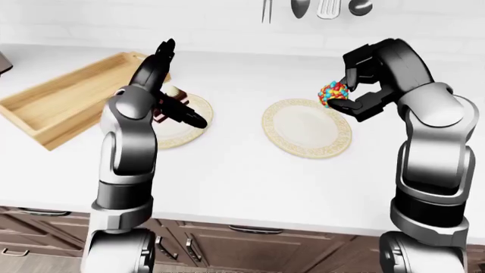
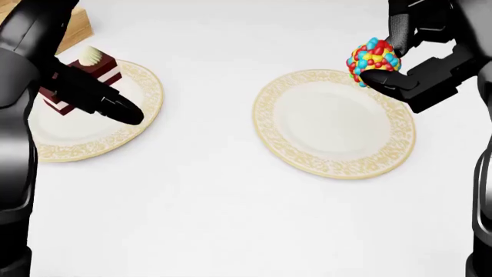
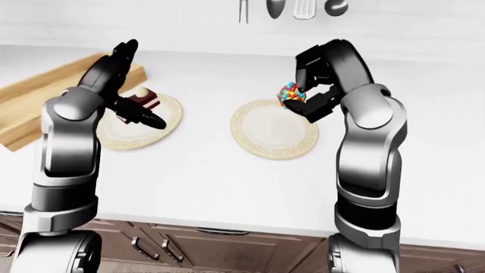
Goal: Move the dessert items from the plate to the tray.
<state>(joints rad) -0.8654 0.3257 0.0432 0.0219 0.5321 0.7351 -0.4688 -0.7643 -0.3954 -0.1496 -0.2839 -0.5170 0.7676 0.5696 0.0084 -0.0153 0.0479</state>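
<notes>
The white tabletop [image 1: 243,170] carries everything. Largest on it is the wooden tray [image 1: 68,96], lying at the left of the left-eye view, a rigid open box that looks empty where it shows. Next come two gold-rimmed plates: the left plate [image 2: 142,98] holds a layered cake slice [image 2: 96,68], and the right plate [image 2: 330,124] is bare.

The right hand [image 2: 392,60] is closed around the sprinkle ball [image 2: 373,60], lifted above the far edge of the right plate. The ball looks light and crumbly, so I judge a gentle grip across its middle suits it best; squeezing could shed sprinkles.

The left hand [image 2: 108,104] hovers at the cake slice, fingers spread, gripping nothing. The slice looks soft and top-heavy; I would take it low on its flat sides.
</notes>
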